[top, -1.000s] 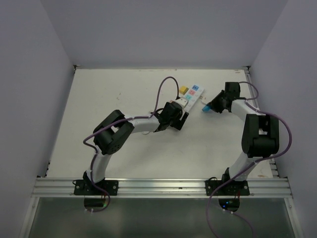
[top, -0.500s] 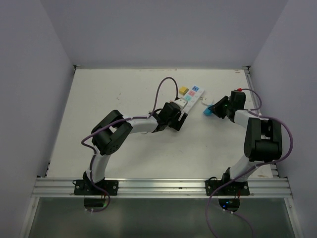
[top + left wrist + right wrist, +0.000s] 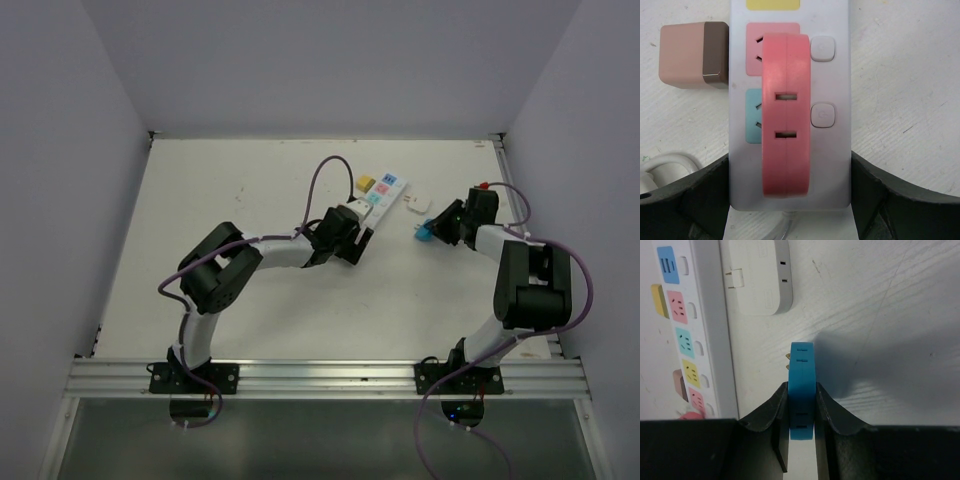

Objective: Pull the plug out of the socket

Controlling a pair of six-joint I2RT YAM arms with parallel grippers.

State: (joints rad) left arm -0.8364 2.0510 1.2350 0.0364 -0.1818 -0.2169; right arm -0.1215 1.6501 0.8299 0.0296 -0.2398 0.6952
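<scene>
Separation is what changes over the last second: your right gripper (image 3: 437,228) draws back toward its own side of the table (image 3: 250,200) and takes the blue plug (image 3: 425,233) with it. The plug was already clear of the socket (image 3: 378,198) a second ago; it now hangs only a little farther from it. In the right wrist view its brass prongs show bare, pointing back at the strip and touching nothing.

The right fingers (image 3: 830,415) are pressed in on the blue plug's flat sides, pinching it with no gap either side.

Your left gripper (image 3: 790,172) barely moves in that time. Its fingers (image 3: 875,190) stand wide apart, one against each long side of the socket's near end, so the strip fills the gap between them and looks pinned to the table.

You can read the pull as done for this plug. The socket lies mid-table, slanting away from the left arm. A pink plug (image 3: 786,115) sits in it across the pink and teal faces nearest that gripper, and a white adapter (image 3: 756,277) lies loose just beside the strip's far end. What you probably have left is to set the blue plug down clear of both.
</scene>
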